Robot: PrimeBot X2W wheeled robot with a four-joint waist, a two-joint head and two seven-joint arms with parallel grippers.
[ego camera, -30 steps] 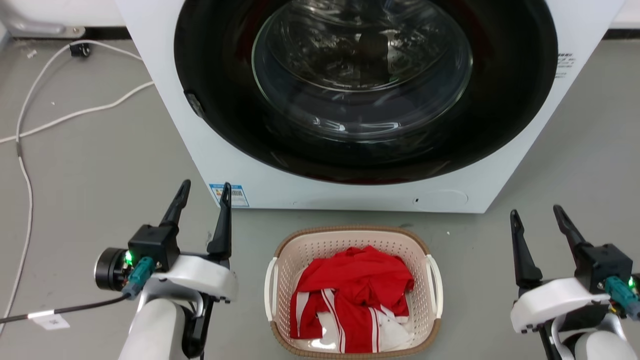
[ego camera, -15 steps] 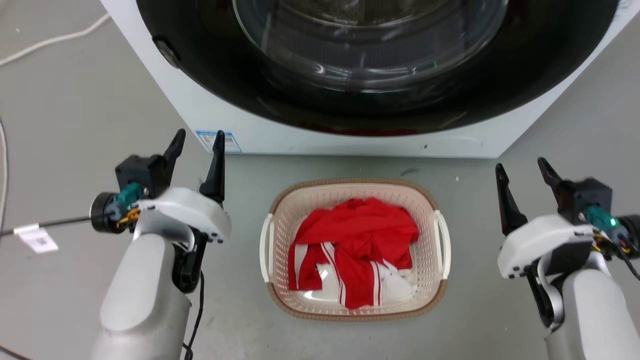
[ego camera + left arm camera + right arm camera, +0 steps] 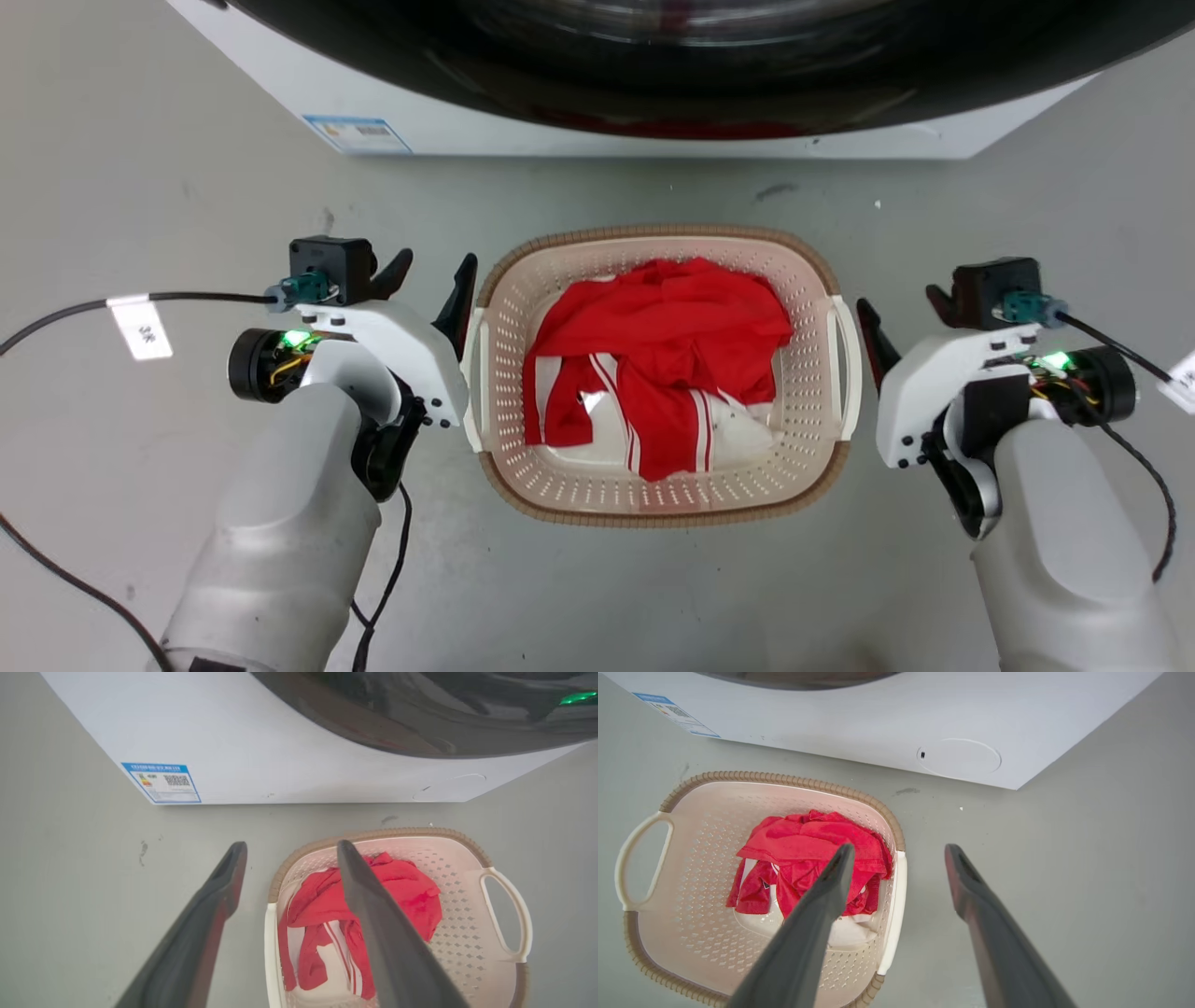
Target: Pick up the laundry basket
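The grey floor (image 3: 140,140) is the biggest thing, and a big white washer (image 3: 467,135) stands on it at the top of the head view. The washer is cut off, so you can see just the low edge of its dark round door (image 3: 653,56).

The laundry basket (image 3: 803,411) sits on the floor in front of the washer, a little way from it, right between the two arms. It is cream plastic with rounded corners and lots of little holes in its walls. A brown rim that looks woven runs around the top. It has a white handle on each short side, the left handle (image 3: 474,373) and the right handle (image 3: 845,373).

Inside the basket is a heap of red clothes (image 3: 672,327) with white stripes. Something white (image 3: 738,434) peeks out from under the red, but I cannot tell what it is.

The left gripper (image 3: 437,259) is just beside the left handle, and its two dark fingers are spread apart with nothing between them. In the left wrist view one finger is over the floor and the other is over the basket. I cannot tell if a finger touches the handle. The right gripper (image 3: 898,301) is just beside the right handle, spread apart too and holding nothing. A black block hides most of its outer finger in the head view.

The washer has a small sticker (image 3: 359,133) with a blue edge, too small to read. A white tag (image 3: 140,329) hangs on the left arm's black cable (image 3: 56,313).
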